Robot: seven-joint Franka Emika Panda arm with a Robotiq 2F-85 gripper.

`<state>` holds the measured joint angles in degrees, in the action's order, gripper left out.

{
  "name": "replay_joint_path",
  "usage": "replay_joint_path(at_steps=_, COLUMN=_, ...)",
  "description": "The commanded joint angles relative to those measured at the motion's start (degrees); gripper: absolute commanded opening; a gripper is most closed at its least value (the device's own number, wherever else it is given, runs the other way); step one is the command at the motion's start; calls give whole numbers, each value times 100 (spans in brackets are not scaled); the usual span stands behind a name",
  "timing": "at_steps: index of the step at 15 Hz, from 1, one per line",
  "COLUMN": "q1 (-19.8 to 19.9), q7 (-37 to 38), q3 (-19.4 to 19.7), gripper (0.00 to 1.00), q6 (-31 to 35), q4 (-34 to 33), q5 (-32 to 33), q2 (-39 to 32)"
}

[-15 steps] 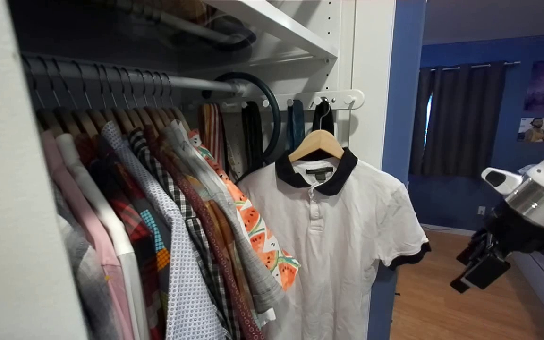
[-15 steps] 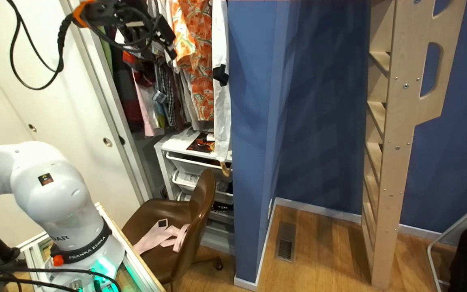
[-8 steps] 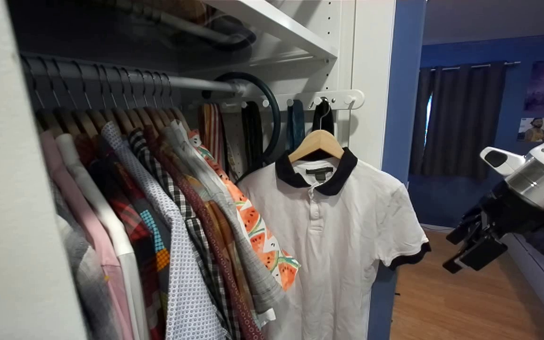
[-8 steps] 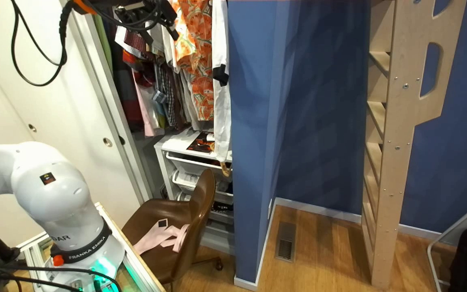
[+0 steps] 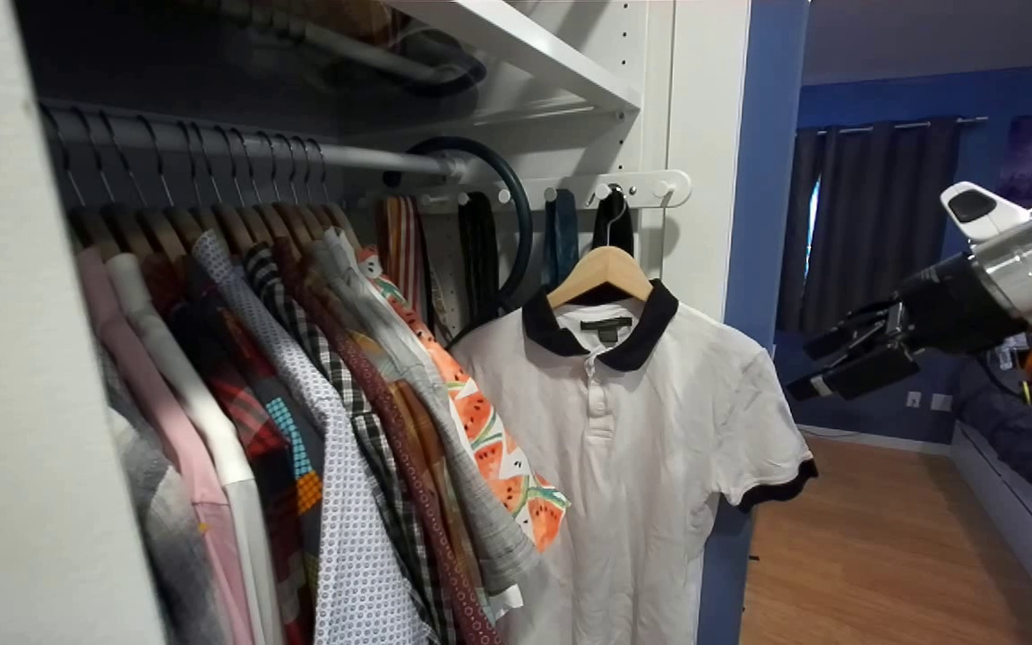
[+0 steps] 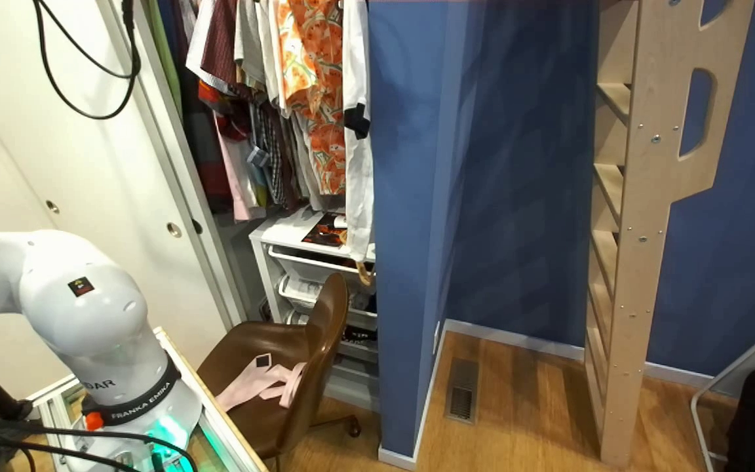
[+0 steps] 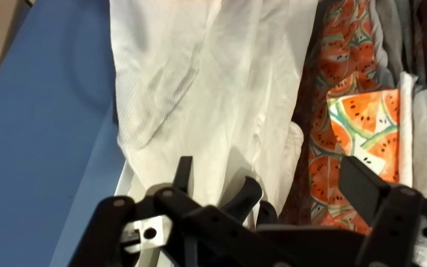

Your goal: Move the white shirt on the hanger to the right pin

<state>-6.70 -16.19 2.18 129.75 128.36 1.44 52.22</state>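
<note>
The white shirt (image 5: pixel 614 466) with black collar hangs on the light wooden hanger (image 5: pixel 606 271). The hanger's thin metal hook (image 5: pixel 619 219) goes up to the second pin from the right (image 5: pixel 604 191), where a dark strap also hangs. The right pin (image 5: pixel 663 189) is bare. The shirt also shows in an exterior view (image 6: pixel 358 190) and in the wrist view (image 7: pixel 213 92). My gripper (image 5: pixel 804 367) is open and empty, to the right of the shirt's sleeve. In the wrist view my gripper (image 7: pixel 271 170) has fingers wide apart, with the white shirt (image 7: pixel 245 196) beyond them. The hanger is hidden there.
Patterned shirts crowd the rod (image 5: pixel 355 157); the watermelon shirt (image 5: pixel 507 457) overlaps the white shirt's side. A dark ring (image 5: pixel 525 224) and straps hang behind. A white shelf (image 5: pixel 552 49) is above the pins. A brown chair (image 6: pixel 266 341) stands below the closet.
My gripper has risen, moved toward the shirt and tilted closer to level. It has left the top of an exterior view. The shirt and hanger have not moved.
</note>
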Motion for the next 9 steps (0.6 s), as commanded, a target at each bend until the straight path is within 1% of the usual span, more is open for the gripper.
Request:
replay_joint_path(at_steps=1, q1=-272, q7=-218, q3=111, gripper=100, q6=508, q4=-570, q5=-21, q2=-646)
replay_joint_path(at_steps=6, q1=-536, q7=-654, q3=323, gripper=100, q6=1251, q4=-1069, q5=-52, q2=-1444)
replay_joint_path(at_steps=9, q1=-660, q7=-1018, q3=508, gripper=100, q6=1466, q4=-1386, q5=-80, q2=-1875)
